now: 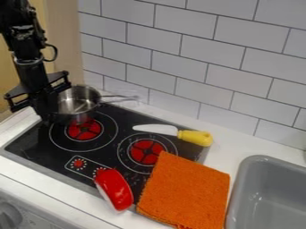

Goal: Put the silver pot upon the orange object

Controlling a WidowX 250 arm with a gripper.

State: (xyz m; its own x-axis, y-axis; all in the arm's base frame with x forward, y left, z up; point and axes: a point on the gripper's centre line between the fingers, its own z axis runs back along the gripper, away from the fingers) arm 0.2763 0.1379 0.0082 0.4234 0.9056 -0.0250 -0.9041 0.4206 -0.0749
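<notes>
Backing a white counter [229,156], pale tiles [152,58], inset black stovetop [35,144], gray sink [263,160], can't tell hand's [50,117] grip

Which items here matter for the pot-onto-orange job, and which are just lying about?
Job:
- silver pot, by the gripper, handle pointing toward the sink side
- orange cloth, partly over the stove edge

Just there:
- yellow-handled knife
- red dish, tipped, at the stove's front edge
- stove
- grey sink
</notes>
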